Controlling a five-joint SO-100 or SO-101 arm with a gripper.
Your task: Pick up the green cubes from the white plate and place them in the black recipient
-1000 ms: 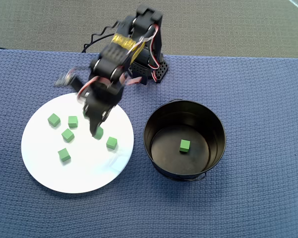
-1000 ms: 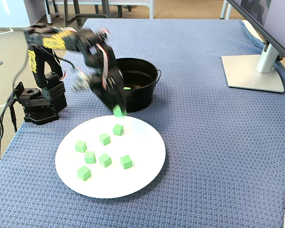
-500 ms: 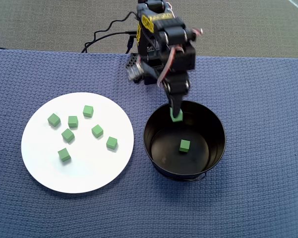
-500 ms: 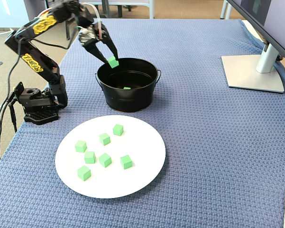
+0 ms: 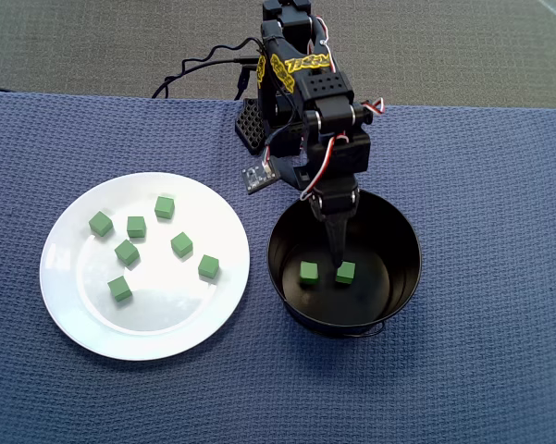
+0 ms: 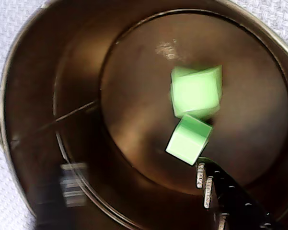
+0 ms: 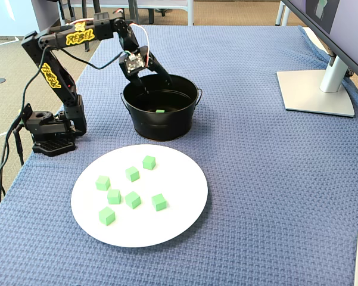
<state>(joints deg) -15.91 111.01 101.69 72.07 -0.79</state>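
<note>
Your claw (image 5: 338, 248) hangs over the black pot (image 5: 400, 222) in the overhead view, its fingers pointing down inside the rim, and it holds nothing. From this angle you cannot tell how far the jaws stand apart. Two green cubes lie on the pot's floor: one (image 5: 308, 271) to the left, one (image 5: 345, 273) just below the fingertips. On the white plate (image 5: 79, 319), left of the pot, seven more green cubes sit loose: a top row of three (image 5: 100, 223) (image 5: 136, 226) (image 5: 165, 206), then one (image 5: 126, 252) below them, two further right (image 5: 181, 244) (image 5: 208, 266), and the lowest (image 5: 120, 289). Plate and pot stand near each other on the blue woven cloth (image 5: 500, 351) but do not touch.

In the wrist view you look straight down into the pot (image 6: 33, 96). The two cubes (image 6: 196, 91) (image 6: 188, 139) lie close together on the shiny floor, the upper one blurred. One dark finger (image 6: 230, 191) enters from the lower right, its tip just beside the lower cube; whether it touches, you cannot tell.

In the fixed view the claw (image 7: 155, 77) shows its jaws spread apart over the pot's (image 7: 161, 122) far rim, empty. Only one cube (image 7: 159, 110) shows inside. The plate (image 7: 179, 220) lies in front with its seven cubes (image 7: 132, 199). A monitor stand (image 7: 316, 89) sits at the right.
</note>
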